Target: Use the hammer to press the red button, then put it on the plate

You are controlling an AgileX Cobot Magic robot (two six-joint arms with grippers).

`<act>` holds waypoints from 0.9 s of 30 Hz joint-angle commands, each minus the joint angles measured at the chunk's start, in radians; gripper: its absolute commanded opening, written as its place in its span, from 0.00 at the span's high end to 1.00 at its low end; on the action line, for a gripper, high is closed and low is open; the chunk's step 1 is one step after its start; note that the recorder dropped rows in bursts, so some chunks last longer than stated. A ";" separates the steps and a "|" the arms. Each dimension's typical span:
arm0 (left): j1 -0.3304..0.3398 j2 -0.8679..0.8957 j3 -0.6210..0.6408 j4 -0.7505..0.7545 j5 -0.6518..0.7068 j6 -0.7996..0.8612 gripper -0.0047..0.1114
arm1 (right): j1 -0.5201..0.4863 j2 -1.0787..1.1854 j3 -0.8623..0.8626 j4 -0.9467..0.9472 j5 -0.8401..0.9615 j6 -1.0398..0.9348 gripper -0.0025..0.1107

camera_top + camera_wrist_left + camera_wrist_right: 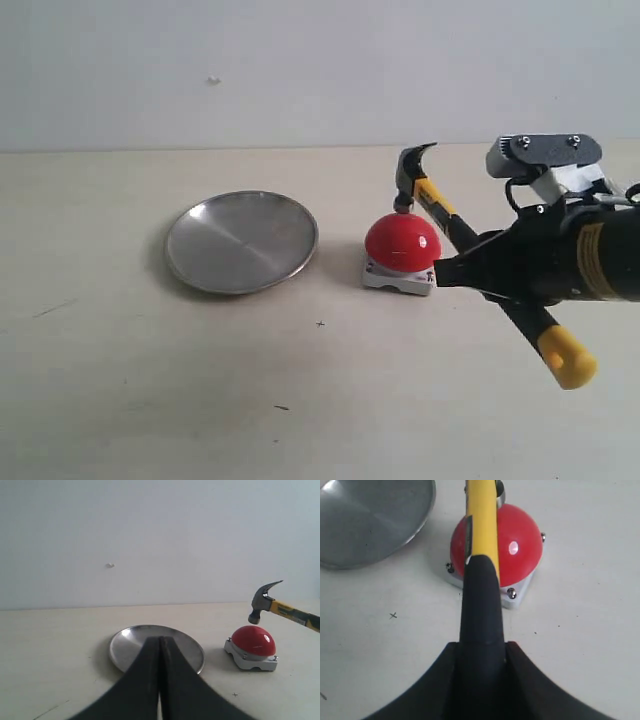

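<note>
— So, where is the hammer [445, 213]?
— Off the worktop [150, 400], in the right tool [481, 652]. The two fingers are closed on the black part of the handle, one on each side. The yellow end sticks out behind them, toward the near right.
— And the head?
— Up and to the left of that tool, right over the red button [401, 243]. The striking face points down at the top of the dome and the claw points up. It is either touching the dome or just above it; I cannot tell which.
— Where does the button sit?
— On its light-grey square base, about mid-worktop, just to the right of the plate [242, 241]. The two are near each other but apart.
— How does the plate lie?
— Flat on the worktop, with bare metal showing.
— And the left tool [160, 647]?
— Its fingers are pressed together tip to tip, with nothing between them. It points at the plate from the near side, and only its own wrist view shows it.
</note>
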 commanded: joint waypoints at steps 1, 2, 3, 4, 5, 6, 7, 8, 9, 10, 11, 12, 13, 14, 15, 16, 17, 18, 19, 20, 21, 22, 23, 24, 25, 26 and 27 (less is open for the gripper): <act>-0.008 -0.007 0.003 0.004 0.003 0.003 0.96 | -0.006 -0.104 -0.021 -0.009 0.015 -0.005 0.98; -0.008 -0.007 0.003 0.004 0.003 0.003 0.96 | -0.006 -0.172 -0.021 -0.009 0.015 -0.005 0.98; -0.008 -0.007 0.003 0.004 0.003 0.003 0.96 | -0.006 -0.200 -0.021 -0.016 0.015 -0.005 0.98; -0.008 -0.007 0.003 0.004 0.003 0.003 0.96 | -0.006 -0.244 -0.021 -0.029 0.009 -0.005 0.98; -0.008 -0.007 0.003 0.004 0.003 0.003 0.96 | -0.006 -0.271 -0.021 -0.029 0.008 -0.003 0.98; -0.008 -0.007 0.003 0.004 0.003 0.003 0.96 | -0.006 -0.291 -0.021 -0.029 0.005 -0.003 0.98; -0.008 -0.007 0.003 0.004 0.003 0.003 0.96 | -0.006 -0.307 -0.021 -0.029 0.005 -0.003 0.98; -0.008 -0.007 0.003 0.004 0.003 0.003 0.96 | -0.006 -0.305 -0.011 -0.029 0.020 -0.003 0.98; -0.008 -0.007 0.003 0.004 0.003 0.003 0.96 | -0.006 -0.287 0.004 -0.029 0.050 -0.003 0.98; -0.008 -0.007 0.003 0.004 0.003 0.003 0.96 | -0.006 -0.255 0.029 -0.029 0.075 -0.003 0.98; -0.008 -0.007 0.003 0.004 0.003 0.003 0.96 | -0.006 -0.211 0.052 -0.029 0.094 -0.005 0.98; -0.008 -0.007 0.003 0.004 0.003 0.003 0.96 | -0.006 -0.156 0.069 -0.029 0.094 -0.005 0.98; -0.008 -0.007 0.003 0.004 0.003 0.003 0.96 | -0.006 -0.112 0.075 -0.029 0.088 -0.005 0.98; -0.008 -0.007 0.003 0.004 0.003 0.003 0.96 | -0.006 -0.069 0.076 -0.031 0.077 -0.015 0.98; -0.008 -0.007 0.003 0.004 0.003 0.003 0.96 | -0.006 -0.035 0.074 -0.033 0.071 -0.030 0.98; -0.008 -0.007 0.003 0.004 0.003 0.003 0.96 | -0.006 -0.018 0.074 -0.033 0.069 -0.033 0.98; -0.008 -0.007 0.003 0.004 0.003 0.003 0.96 | -0.006 -0.010 0.070 -0.033 0.069 -0.033 0.98; -0.008 -0.007 0.003 0.004 0.003 0.003 0.96 | -0.006 -0.015 0.068 -0.033 0.074 -0.033 0.98; -0.008 -0.007 0.003 0.004 0.003 0.003 0.96 | -0.006 -0.027 0.065 -0.033 0.080 -0.033 0.98; -0.008 -0.007 0.003 0.004 0.003 0.003 0.96 | -0.006 -0.049 0.060 -0.033 0.094 -0.033 0.98; -0.008 -0.007 0.003 0.004 0.003 0.003 0.96 | -0.006 -0.075 0.056 -0.033 0.094 -0.033 0.98; -0.008 -0.007 0.003 0.004 0.003 0.003 0.96 | -0.006 -0.108 0.053 -0.033 0.105 -0.033 0.98; -0.008 -0.007 0.003 0.004 0.003 0.003 0.96 | -0.006 -0.142 0.051 -0.033 0.112 -0.031 0.98; -0.008 -0.007 0.003 0.004 0.003 0.003 0.96 | -0.006 -0.177 0.047 -0.028 0.112 -0.031 0.98; -0.008 -0.007 0.003 0.004 0.003 0.003 0.96 | -0.006 -0.207 0.045 -0.022 0.112 -0.031 0.98; -0.008 -0.007 0.003 0.004 0.003 0.003 0.96 | -0.006 -0.241 0.040 -0.019 0.101 -0.031 0.98; -0.008 -0.007 0.003 0.004 0.003 0.003 0.96 | -0.006 -0.273 0.035 -0.017 0.081 -0.029 0.98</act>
